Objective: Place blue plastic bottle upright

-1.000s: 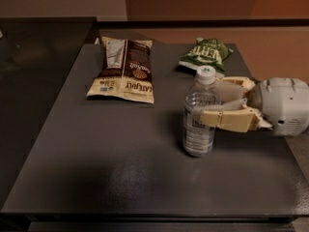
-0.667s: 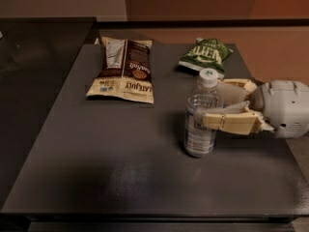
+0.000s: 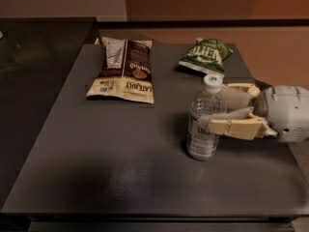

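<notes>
Pincer [image 3: 211, 109] around upright blue plastic bottle [image 3: 203, 143]

The gripper [image 3: 215, 108] came in level from the right, with the white wrist housing [image 3: 285, 112] behind it. Its two tan fingers [image 3: 231, 126] lay horizontal, spread either side of the blue plastic bottle [image 3: 205, 141].

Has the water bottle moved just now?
Yes, slightly: the blue plastic bottle, gripper opening around it from the picture's right, shifted nearer the camera, away from the green bag.
</notes>
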Tool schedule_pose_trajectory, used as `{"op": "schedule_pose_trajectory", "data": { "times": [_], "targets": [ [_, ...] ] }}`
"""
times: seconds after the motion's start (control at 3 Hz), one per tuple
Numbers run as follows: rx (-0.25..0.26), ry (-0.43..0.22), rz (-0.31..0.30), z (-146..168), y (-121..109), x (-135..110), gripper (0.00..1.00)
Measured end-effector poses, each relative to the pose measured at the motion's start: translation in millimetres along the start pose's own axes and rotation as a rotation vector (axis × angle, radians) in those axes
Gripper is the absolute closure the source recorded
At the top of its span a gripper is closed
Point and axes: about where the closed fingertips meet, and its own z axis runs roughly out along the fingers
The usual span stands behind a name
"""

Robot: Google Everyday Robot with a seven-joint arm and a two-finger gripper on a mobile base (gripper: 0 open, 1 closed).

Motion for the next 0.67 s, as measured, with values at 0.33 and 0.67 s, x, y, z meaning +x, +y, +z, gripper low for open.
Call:
{"op": "schedule_pose_trajectory", "data": {
  "times": [0.33,0.67],
  "targets": [
    [0.006,-0.010,-0.006,-3.8,-0.8,2.4,0.00],
    [0.006,-0.010,-0.006,-3.7,-0.8,2.3,0.00]
  ]
}}
